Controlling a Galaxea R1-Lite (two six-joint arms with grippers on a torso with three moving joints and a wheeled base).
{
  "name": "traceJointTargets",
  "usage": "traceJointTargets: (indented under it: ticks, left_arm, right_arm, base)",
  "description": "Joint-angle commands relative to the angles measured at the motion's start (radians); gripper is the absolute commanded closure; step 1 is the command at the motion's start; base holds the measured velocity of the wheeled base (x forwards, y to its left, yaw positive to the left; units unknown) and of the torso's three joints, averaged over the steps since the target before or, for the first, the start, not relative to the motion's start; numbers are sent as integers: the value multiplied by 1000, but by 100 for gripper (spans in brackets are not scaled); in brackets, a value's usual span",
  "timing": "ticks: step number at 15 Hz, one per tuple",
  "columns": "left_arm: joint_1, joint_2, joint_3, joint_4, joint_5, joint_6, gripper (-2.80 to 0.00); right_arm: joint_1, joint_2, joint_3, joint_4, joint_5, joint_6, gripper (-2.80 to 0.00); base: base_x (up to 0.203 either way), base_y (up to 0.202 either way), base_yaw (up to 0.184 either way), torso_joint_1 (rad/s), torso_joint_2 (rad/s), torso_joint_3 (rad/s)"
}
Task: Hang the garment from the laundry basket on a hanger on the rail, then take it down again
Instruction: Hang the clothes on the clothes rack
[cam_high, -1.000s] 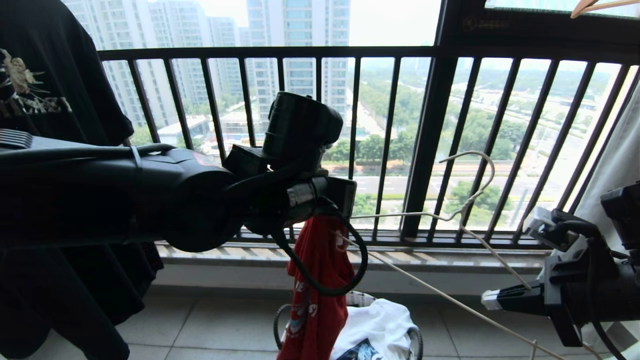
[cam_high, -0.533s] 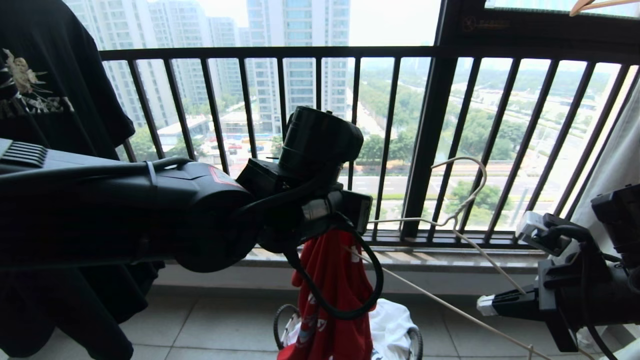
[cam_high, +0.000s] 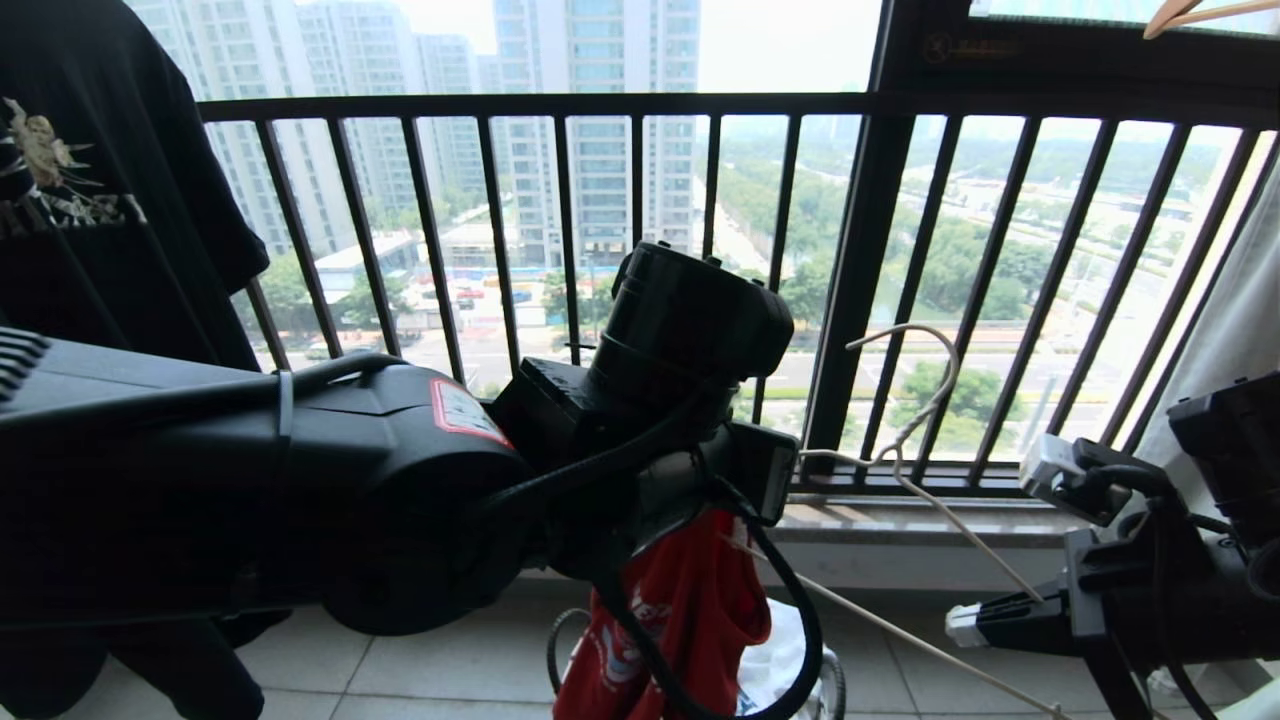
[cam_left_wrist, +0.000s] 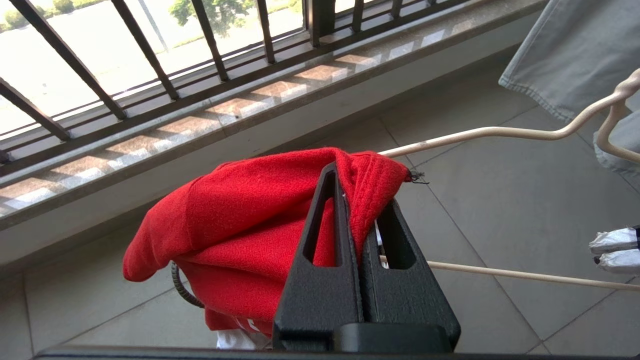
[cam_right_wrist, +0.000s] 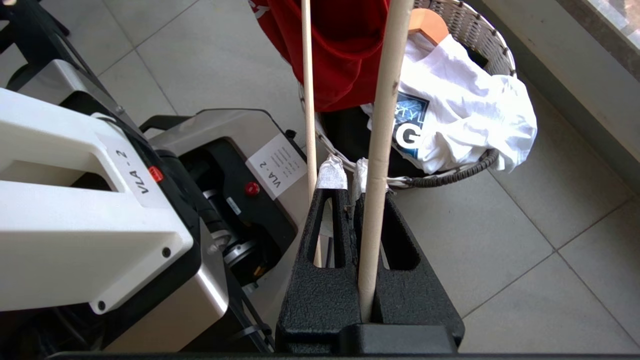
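Left gripper (cam_left_wrist: 357, 200) pressed together on a bunched fold of the garment (cam_left_wrist: 240, 225), red knit, at what looks like a hemmed edge; the rest hangs limp below the jaws, its lower end over the laundry basket (cam_right_wrist: 480, 37), which also holds a white T-shirt (cam_right_wrist: 450, 115). Right gripper (cam_right_wrist: 350, 175) pinched on one wire of the hanger (cam_high: 900, 440), held out to the right, hook pointing up toward the window railing (cam_high: 560, 105); one hanger arm runs just beside the red cloth. Judgement: garment is light, soft, fully compliant; it drapes and folds under its own weight, so a pinch on one edge gives no control of the neck opening. Better hold would be at the collar or shoulder seam, where the doubled fabric resists slipping. Hanger is thin, springy, likely to twist in a single-point grip. Rail not in view.
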Motion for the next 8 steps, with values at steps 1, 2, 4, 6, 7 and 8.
traceJointTargets:
  ticks: [1, 2, 4, 6, 7, 8]
  left_arm:
    - [-50, -18, 16, -1, 5, -6, 0]
    - [-60, -19, 16, 1, 7, -18, 0]
    - [-64, -22, 10, 1, 20, -25, 0]
    - [-77, -42, 10, -1, 43, -35, 0]
    - [-92, -51, 12, -1, 44, -44, 0]
    - [-110, -61, 13, 1, 43, -63, 0]
  right_arm:
    - [1, 0, 0, 1, 4, -3, 0]
    - [1, -2, 0, 1, 3, -3, 0]
    - [1, -9, -1, 1, 2, -3, 0]
    - [2, -15, 2, 1, 4, -3, 0]
    - [9, -17, 2, 2, 4, -1, 0]
    - [9, -18, 2, 2, 4, -1, 0]
  base:
    - [0, 0, 0, 0, 0, 0]
    - [0, 0, 0, 0, 0, 0]
    - [0, 0, 0, 0, 0, 0]
    - [0, 0, 0, 0, 0, 0]
    - [0, 0, 0, 0, 0, 0]
    - [0, 0, 0, 0, 0, 0]
